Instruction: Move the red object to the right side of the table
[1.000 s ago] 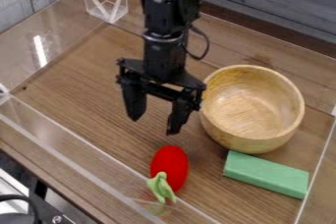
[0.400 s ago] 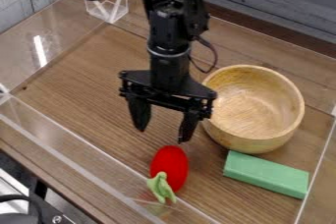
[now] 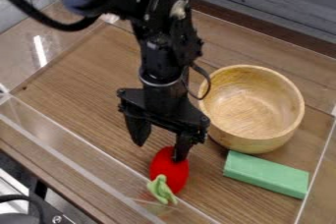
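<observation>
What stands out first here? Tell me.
The black gripper dominates, reaching down over the middle of the table. Just below it, near the clear wall, lies the bright red object with its pale green stem. To the right sit a big wooden bowl and a flat green block.

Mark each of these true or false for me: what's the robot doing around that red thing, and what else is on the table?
1. The red object is inside the bowl. False: it lies outside the bowl, on the table.
2. The bowl holds several fruits. False: nothing shows in it.
3. The green block lies flat on the table. True.
4. The robot's fingers are down by the red object. True.
5. The red object has a light green end. True.
</observation>
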Controlling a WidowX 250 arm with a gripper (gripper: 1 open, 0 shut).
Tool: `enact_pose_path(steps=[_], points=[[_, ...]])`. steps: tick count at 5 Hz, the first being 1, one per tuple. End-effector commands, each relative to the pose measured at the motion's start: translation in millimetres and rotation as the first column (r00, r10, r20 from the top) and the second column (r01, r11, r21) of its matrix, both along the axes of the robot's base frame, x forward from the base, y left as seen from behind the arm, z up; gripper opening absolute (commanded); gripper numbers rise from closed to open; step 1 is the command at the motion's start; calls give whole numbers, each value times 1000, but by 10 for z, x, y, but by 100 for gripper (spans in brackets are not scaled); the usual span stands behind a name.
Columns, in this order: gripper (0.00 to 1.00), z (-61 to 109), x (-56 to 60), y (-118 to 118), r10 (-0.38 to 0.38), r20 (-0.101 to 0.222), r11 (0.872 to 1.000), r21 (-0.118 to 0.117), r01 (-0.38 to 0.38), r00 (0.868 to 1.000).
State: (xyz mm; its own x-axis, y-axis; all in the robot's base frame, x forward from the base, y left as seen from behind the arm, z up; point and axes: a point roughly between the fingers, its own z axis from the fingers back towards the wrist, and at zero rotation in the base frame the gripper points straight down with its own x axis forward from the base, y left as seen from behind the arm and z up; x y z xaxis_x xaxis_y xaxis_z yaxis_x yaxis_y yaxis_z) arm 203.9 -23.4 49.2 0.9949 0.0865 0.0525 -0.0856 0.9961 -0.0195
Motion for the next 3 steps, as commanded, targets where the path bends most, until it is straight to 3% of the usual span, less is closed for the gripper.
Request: enact_pose_path(steps=[1, 3], points=[[100, 43, 29, -24, -34, 60, 999, 2, 34, 998], [100, -39, 120, 46, 39, 82, 999, 12, -40, 996]])
